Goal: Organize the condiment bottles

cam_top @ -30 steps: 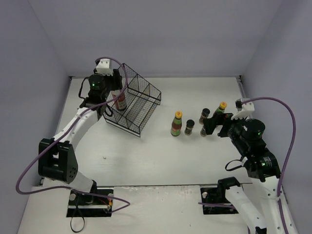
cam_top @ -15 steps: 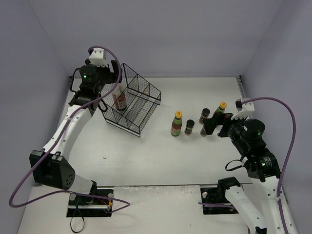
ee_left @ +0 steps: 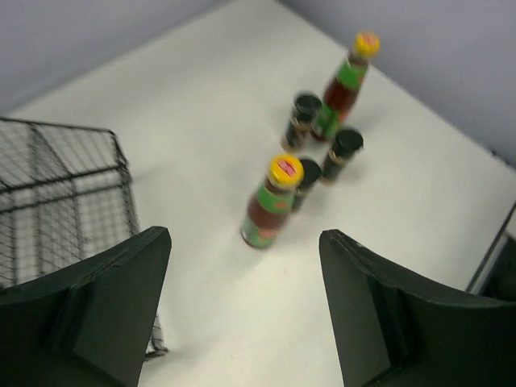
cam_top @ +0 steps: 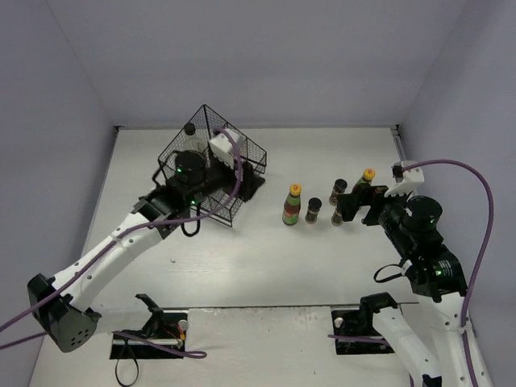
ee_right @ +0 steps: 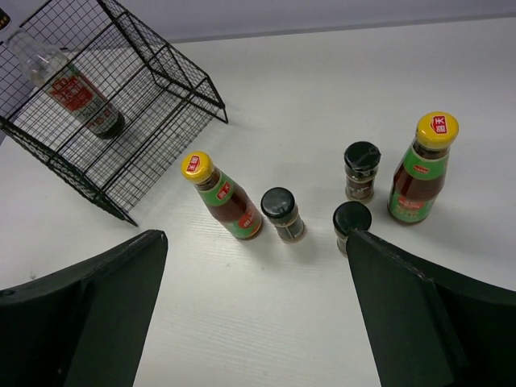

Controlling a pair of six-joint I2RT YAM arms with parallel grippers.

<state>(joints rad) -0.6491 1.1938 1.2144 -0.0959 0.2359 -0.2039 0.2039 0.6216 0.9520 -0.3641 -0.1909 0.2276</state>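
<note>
The tall clear bottle [ee_right: 76, 93] with a red label stands inside the black wire basket [ee_right: 153, 105]; its cap [cam_top: 189, 129] shows in the top view. Two yellow-capped bottles [ee_right: 222, 196] [ee_right: 423, 169] and three short dark jars [ee_right: 283, 214] [ee_right: 360, 171] [ee_right: 351, 222] stand on the table to the basket's right. My left gripper [ee_left: 243, 242] is open and empty, above the basket's right side [cam_top: 251, 184], facing the nearer yellow-capped bottle [ee_left: 272, 201]. My right gripper [ee_right: 254, 266] is open and empty, just right of the group [cam_top: 348, 208].
The white table [cam_top: 242, 266] is walled at the back and both sides. The basket [cam_top: 242, 149] is tilted and stands at the back left. The right finger [ee_right: 419, 306] hangs well above the nearest jar.
My left arm has pulled away from the tall bottle in the basket, swung left, then crossed over the basket toward the bottle group. The right arm has not moved.
</note>
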